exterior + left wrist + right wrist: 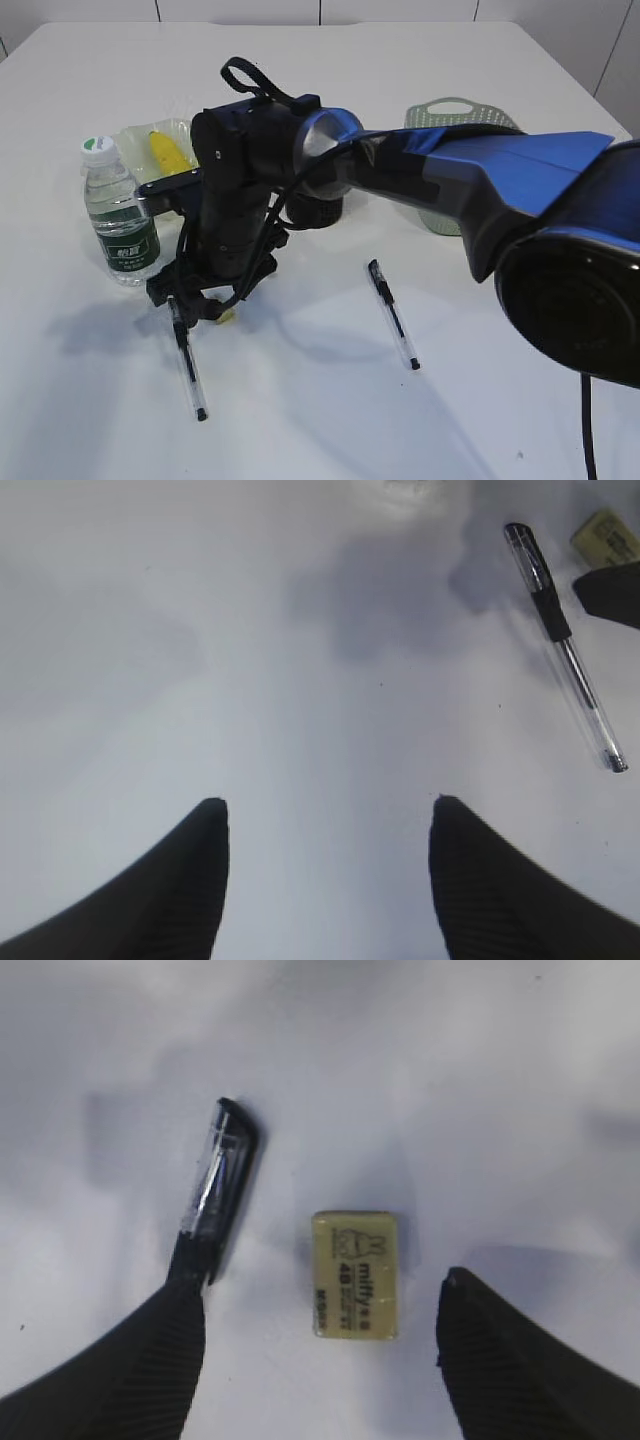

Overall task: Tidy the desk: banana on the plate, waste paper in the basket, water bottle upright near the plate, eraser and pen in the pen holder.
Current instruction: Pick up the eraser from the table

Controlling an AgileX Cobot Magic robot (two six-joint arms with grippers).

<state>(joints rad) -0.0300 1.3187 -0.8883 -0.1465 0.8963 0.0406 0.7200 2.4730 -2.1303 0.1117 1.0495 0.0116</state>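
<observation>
The right jaws (pixel 320 1320) are standing wide and holding nothing, bracketing the eraser (pixel 356 1273) lying flat on the surface (pixel 500 1080). The near pen (pixel 215 1195) is sitting against the left-hand finger, so closing is risking catching it or nudging the eraser askew. The left jaws (pixel 330 830) are hanging wide over bare surface, empty.

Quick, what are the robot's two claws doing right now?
Left gripper: open, holding nothing.
Right gripper: open around the eraser, not gripping it.

The eraser (pixel 356 1274) reads "miffy" and "4B"; the water bottle's (pixel 118 214) label has Chinese characters.
</observation>
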